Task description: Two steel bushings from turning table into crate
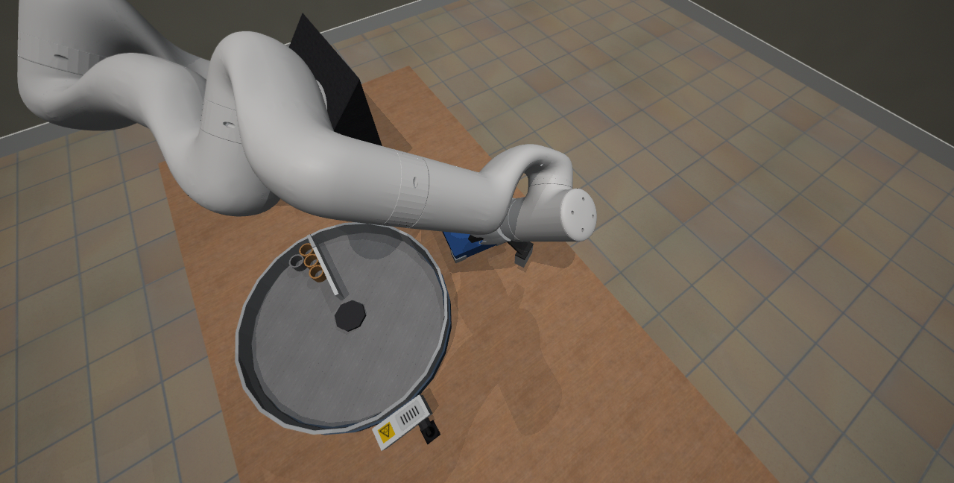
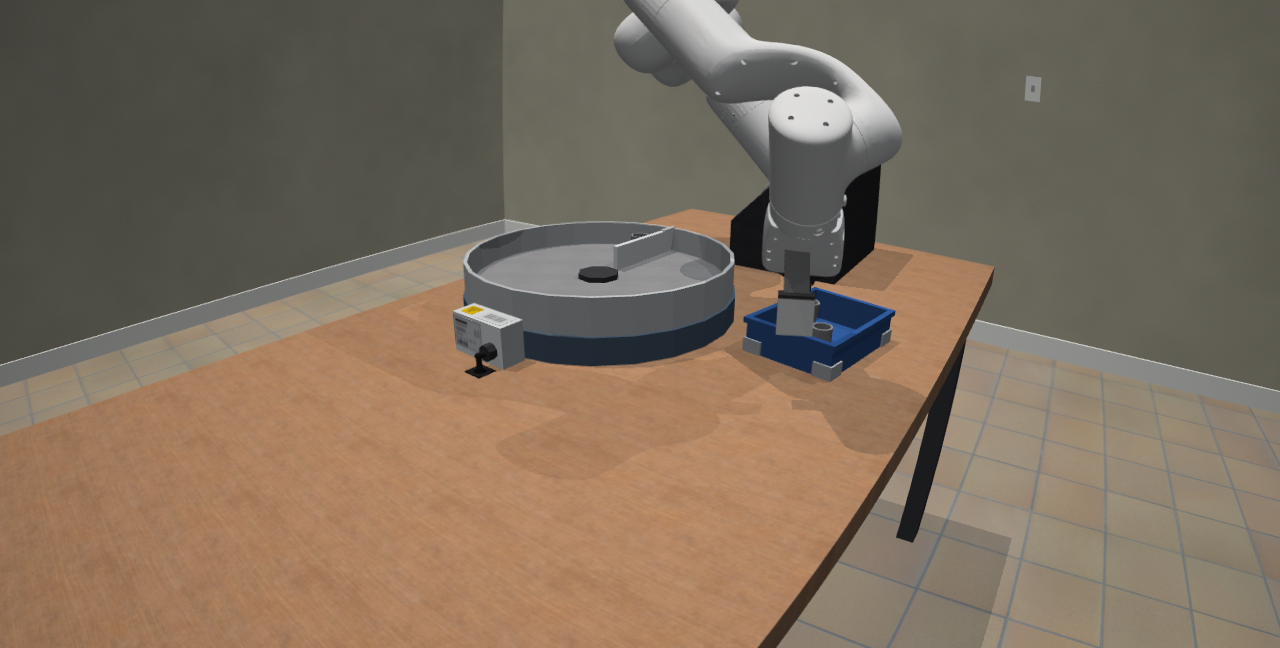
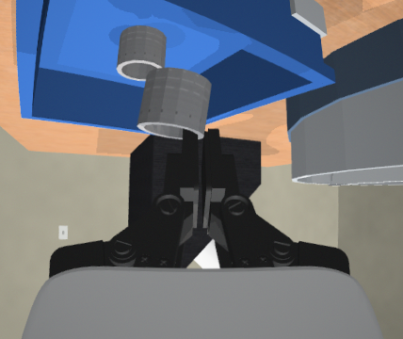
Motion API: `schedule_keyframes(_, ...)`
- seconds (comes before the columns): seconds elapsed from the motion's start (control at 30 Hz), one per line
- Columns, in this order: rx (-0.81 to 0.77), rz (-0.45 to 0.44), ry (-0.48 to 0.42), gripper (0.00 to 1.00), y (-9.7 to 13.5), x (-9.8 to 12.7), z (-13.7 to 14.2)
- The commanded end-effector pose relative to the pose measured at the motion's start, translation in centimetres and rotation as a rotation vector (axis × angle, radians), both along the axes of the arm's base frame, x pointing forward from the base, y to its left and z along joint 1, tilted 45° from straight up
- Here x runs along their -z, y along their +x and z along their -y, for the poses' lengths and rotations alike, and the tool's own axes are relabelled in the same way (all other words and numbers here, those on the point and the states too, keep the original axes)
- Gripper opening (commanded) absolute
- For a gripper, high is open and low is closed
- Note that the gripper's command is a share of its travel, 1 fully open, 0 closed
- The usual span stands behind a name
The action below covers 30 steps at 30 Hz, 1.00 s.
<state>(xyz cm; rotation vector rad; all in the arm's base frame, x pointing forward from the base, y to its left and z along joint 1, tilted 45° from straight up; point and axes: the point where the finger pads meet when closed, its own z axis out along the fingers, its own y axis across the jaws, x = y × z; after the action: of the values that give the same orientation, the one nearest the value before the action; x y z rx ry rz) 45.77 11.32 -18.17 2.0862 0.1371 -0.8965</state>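
My gripper is shut on the wall of a grey steel bushing and holds it low over the blue crate. A second steel bushing stands upright on the crate floor just beyond. From the side, the held bushing hangs inside the crate, next to the other one. On the turning table, one steel bushing and three brass bushings sit against the divider bar. The wrist hides the gripper in the overhead view.
The turning table's rim stands close beside the crate. A control box is fixed at the table's front. The black arm base stands behind the crate. The wooden table's edge runs just beyond the crate.
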Motion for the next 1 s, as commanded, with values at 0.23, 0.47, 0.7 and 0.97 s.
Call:
schedule_keyframes(0.23,-0.001,0.001,0.001,0.00,0.1,0.0,-0.1)
schedule_keyframes(0.47,-0.001,0.001,0.001,0.00,0.1,0.1,0.1)
schedule_keyframes(0.7,-0.001,0.001,0.001,0.00,0.1,0.5,0.5)
schedule_keyframes(0.97,-0.001,0.001,0.001,0.00,0.2,1.5,1.4)
